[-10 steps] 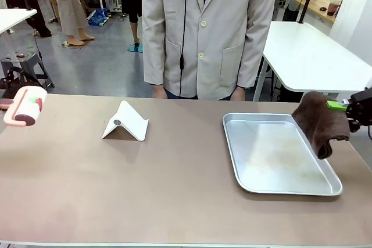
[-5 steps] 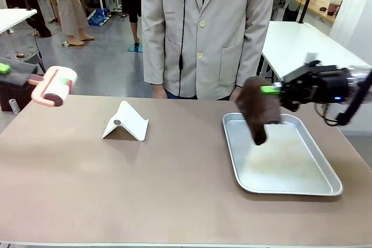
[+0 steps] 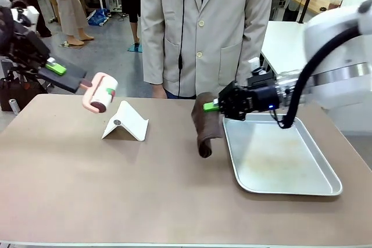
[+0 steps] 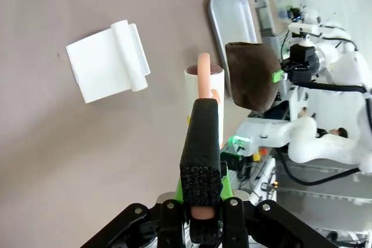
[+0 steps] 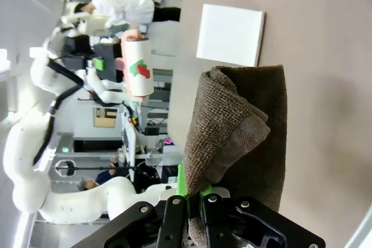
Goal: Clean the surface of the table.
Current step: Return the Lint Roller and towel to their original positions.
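Observation:
The taupe-brown table (image 3: 145,190) stretches across the front view. My right gripper (image 3: 214,107) is shut on a folded brown cloth (image 3: 206,122), which hangs just above the table, left of the metal tray. In the right wrist view the brown cloth (image 5: 247,143) rises from between my shut fingers. My left gripper (image 3: 58,67) is shut on the pink handle of a lint roller (image 3: 100,92), held in the air above the table's far left. In the left wrist view the lint roller (image 4: 204,100) points out over the table (image 4: 70,161).
A shallow silver tray (image 3: 279,158) lies on the right half of the table. A white folded stand (image 3: 125,123) sits at the far left middle. A person in a beige jacket (image 3: 203,27) stands at the far edge, hands near it. A white-topped table (image 3: 314,56) is behind right.
My right gripper has carried the cloth leftward from the table's right edge, across the tray, to its left side. My left gripper has brought the lint roller rightward and higher, near the white stand.

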`<state>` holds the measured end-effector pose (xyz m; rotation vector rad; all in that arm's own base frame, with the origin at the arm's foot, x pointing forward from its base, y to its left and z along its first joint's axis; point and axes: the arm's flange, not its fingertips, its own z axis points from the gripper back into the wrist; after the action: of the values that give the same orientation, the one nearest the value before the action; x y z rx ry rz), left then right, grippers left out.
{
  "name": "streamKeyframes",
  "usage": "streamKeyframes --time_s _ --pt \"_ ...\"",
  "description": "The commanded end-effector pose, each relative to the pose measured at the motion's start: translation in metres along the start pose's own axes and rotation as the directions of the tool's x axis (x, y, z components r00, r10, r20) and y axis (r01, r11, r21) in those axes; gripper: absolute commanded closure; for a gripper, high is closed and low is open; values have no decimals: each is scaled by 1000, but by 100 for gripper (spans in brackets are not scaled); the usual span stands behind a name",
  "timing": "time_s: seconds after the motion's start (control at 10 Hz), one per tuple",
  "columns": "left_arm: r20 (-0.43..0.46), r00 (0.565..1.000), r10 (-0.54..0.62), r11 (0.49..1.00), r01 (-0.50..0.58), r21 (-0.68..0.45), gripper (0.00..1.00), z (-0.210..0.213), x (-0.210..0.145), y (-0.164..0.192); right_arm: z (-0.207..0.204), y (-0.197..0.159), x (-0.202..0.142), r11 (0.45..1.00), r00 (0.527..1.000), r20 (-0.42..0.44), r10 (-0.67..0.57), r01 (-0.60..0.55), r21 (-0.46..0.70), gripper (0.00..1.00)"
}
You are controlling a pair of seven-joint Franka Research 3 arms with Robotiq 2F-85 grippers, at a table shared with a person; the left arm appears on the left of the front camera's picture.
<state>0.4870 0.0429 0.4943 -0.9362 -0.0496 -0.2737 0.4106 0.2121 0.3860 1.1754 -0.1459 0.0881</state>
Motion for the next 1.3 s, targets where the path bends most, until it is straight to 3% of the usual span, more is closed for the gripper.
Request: streamKeyframes --time_s 0.0,0.2,0.3,0.4,0.7,0.8,0.9,1.2 --pt "-43 999 18 1000 -17 22 78 -16 2 -3 -22 -3 19 1000 1000 -6 -24 24 2 93" --pt "-72 997 30 999 -31 -17 78 -23 9 3 -18 -8 24 999 999 -11 -30 30 18 93" --pt "-39 999 -3 1000 4 11 78 -23 8 -6 -5 -13 23 1000 998 -57 -14 15 20 93" --pt "-39 999 -3 1000 4 11 78 -23 8 -6 -25 -10 15 1000 999 -27 -24 24 0 93" --pt "-48 999 4 1000 -4 6 78 -27 10 -1 -18 -15 19 1000 999 -33 -26 26 3 93" --pt "-45 997 57 993 -52 102 78 -40 14 -16 -27 -4 25 999 999 40 -21 22 -34 93" --pt "32 991 133 981 -136 137 78 -48 29 -27 -34 0 29 998 996 87 -38 43 -51 93" --pt "93 975 203 962 -217 169 78 -67 66 -46 -51 -7 41 990 984 136 -113 123 -65 93"
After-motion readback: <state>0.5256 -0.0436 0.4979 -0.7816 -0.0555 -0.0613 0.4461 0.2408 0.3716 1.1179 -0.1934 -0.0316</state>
